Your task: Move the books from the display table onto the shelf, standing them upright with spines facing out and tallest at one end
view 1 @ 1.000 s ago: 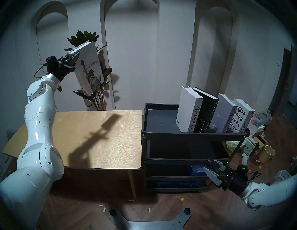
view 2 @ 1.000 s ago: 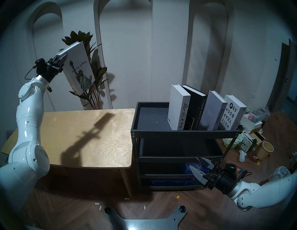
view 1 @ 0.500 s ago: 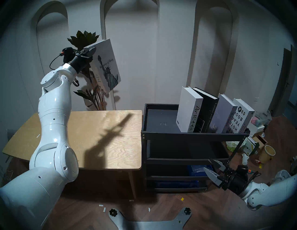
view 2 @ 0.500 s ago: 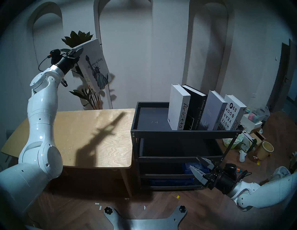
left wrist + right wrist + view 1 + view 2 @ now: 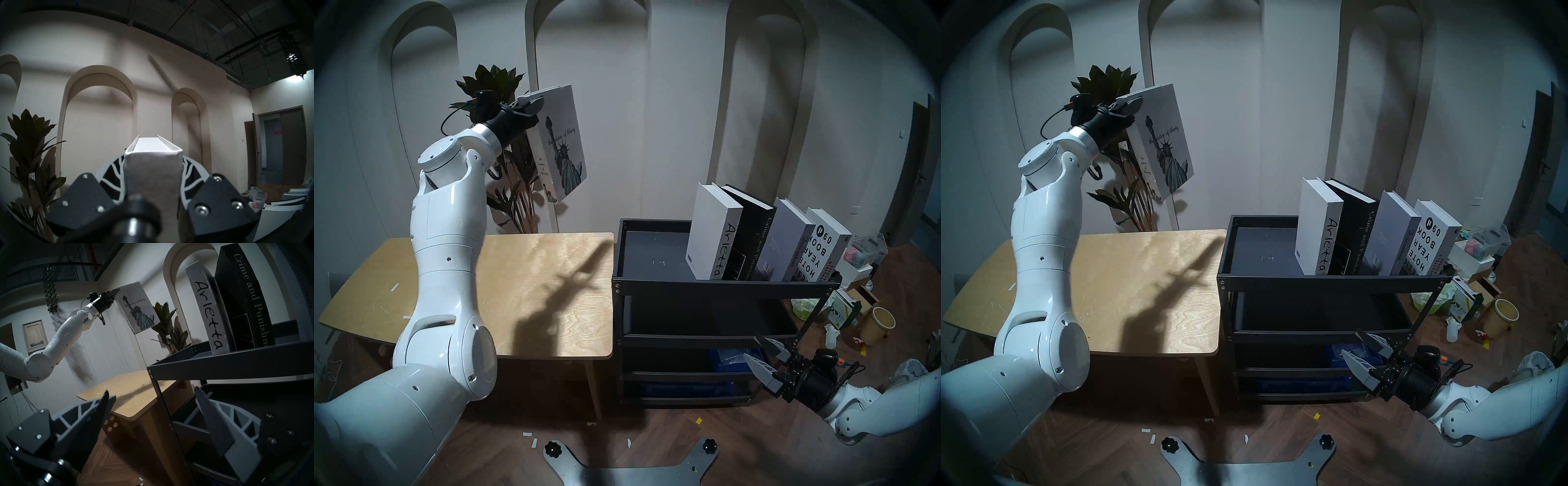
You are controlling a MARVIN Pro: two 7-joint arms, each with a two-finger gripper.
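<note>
My left gripper (image 5: 531, 103) is shut on the top corner of the pale grey Statue of Liberty book (image 5: 563, 146), which hangs upright, slightly tilted, high above the back of the display table (image 5: 524, 295). In the left wrist view the book's edge (image 5: 152, 169) fills the space between the fingers. Several books lean slightly right on the black shelf's top tray (image 5: 721, 288), spines out: Arietta (image 5: 711, 234), Crime and Punishment (image 5: 751, 237), Discontent (image 5: 785, 241), Design Hotels Yearbook (image 5: 826, 251). My right gripper (image 5: 751, 346) stands open and holds nothing, low by the shelf's front right post.
A potted plant (image 5: 497, 81) stands behind the table, close to the held book. Blue bins (image 5: 731, 359) sit on the shelf's lower tiers. A yellow bucket (image 5: 879, 325) and boxes litter the floor at right. The tray's left third is bare.
The left arm has swung to the right, carrying the Statue of Liberty book from over the table's left toward the shelf. The right arm has not moved.
</note>
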